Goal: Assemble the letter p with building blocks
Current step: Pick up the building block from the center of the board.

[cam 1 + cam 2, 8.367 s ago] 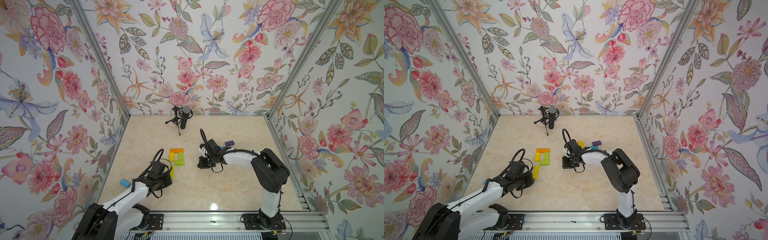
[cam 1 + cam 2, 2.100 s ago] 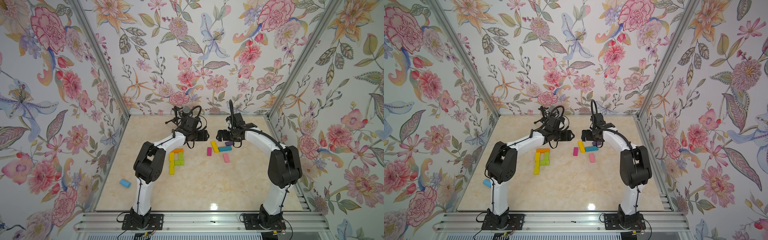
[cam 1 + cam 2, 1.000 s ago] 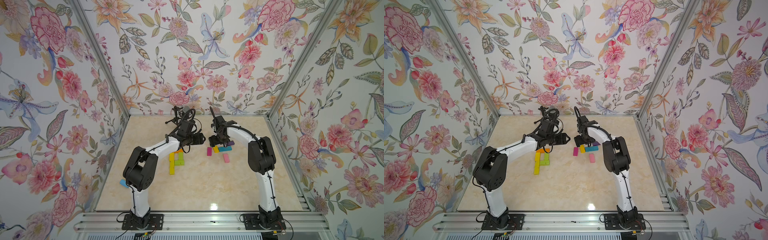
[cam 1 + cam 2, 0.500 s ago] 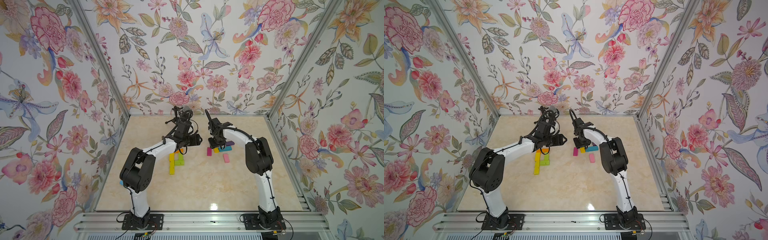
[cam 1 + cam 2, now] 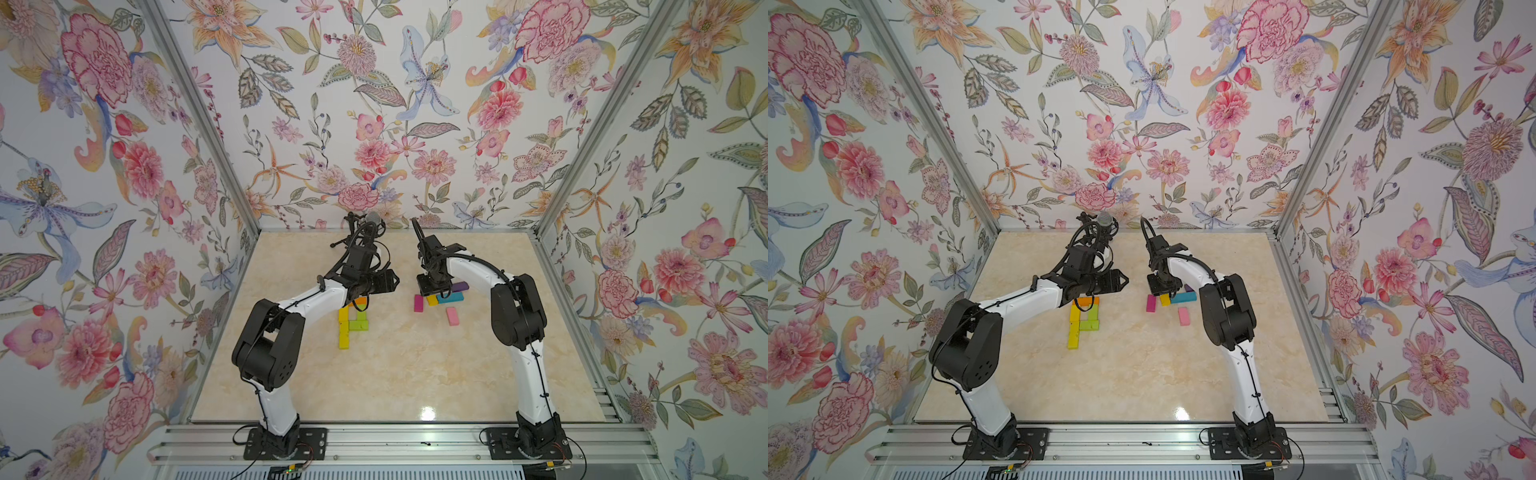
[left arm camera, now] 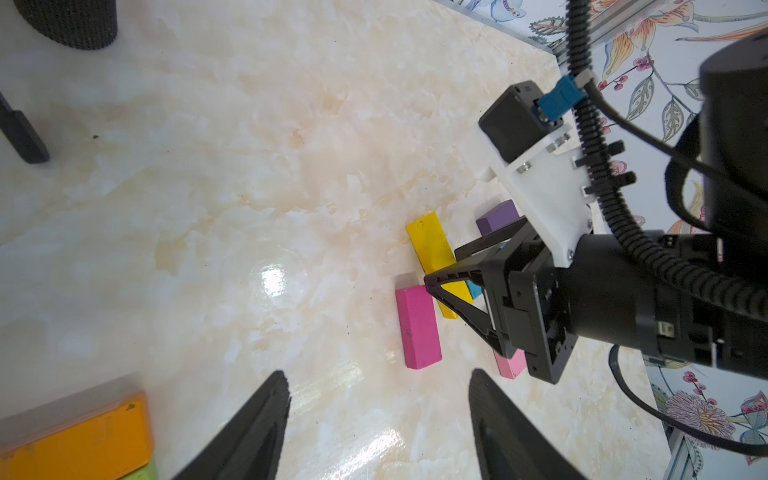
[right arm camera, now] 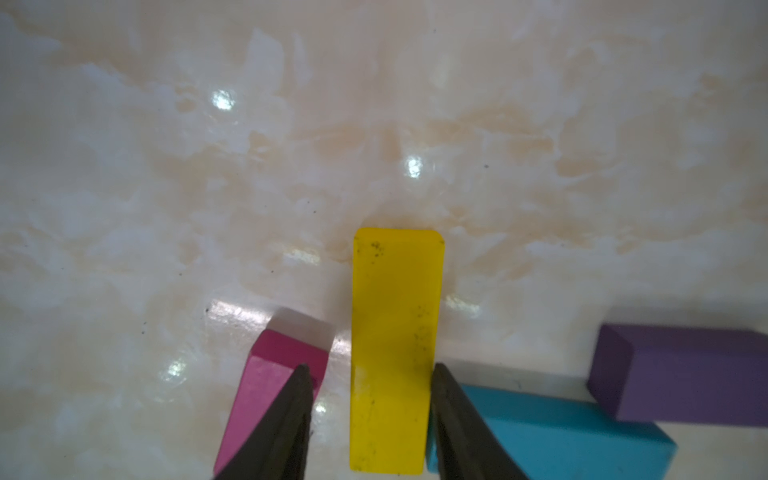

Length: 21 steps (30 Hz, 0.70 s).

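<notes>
A partial letter lies left of centre: an orange block (image 5: 360,302) on top, two yellow ones (image 5: 343,318) and lime green ones (image 5: 358,324) below. To the right lie loose blocks: magenta (image 5: 418,303), yellow (image 7: 395,332), teal (image 7: 552,428), purple (image 7: 681,374) and pink (image 5: 452,316). My right gripper (image 7: 370,366) is down at the table astride the loose yellow block. One finger touches it and a strip of table shows at the other finger. My left gripper (image 6: 378,382) hovers open and empty beside the orange block (image 6: 79,436), facing the loose blocks.
A black microphone (image 5: 372,218) on a tripod stands at the back wall, just behind my left arm. Flowered walls with metal posts close in the marble floor on three sides. A metal rail (image 5: 415,440) runs along the front edge.
My right gripper's jaws have opened from shut and are now astride the loose yellow block. My left arm's elbow has swung a little to the left; its jaws have opened.
</notes>
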Motion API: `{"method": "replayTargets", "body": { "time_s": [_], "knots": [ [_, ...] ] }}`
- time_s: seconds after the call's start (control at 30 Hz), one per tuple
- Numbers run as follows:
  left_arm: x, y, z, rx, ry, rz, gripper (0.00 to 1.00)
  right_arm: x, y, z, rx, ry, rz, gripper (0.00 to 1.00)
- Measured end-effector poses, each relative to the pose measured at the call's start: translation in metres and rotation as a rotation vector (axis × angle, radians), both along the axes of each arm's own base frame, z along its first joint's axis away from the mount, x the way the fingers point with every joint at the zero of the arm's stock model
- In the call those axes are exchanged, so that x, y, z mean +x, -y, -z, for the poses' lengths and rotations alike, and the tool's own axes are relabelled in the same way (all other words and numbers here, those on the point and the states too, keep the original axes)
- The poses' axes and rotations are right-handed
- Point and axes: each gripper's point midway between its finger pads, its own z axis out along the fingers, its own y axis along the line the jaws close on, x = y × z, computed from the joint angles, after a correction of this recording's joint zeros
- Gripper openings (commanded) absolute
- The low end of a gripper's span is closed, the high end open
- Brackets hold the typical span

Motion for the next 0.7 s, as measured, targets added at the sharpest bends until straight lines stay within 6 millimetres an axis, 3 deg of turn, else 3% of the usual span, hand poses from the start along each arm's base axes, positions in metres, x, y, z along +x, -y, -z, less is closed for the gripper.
{"method": "replayTargets", "body": {
  "time_s": [0.7],
  "knots": [
    [0.0016, -0.0043, 0.0045, -0.011, 0.003, -0.012, 0.70, 0.0063, -0.0021, -0.0017, 0.104, -0.003, 0.065, 0.51]
  ]
}}
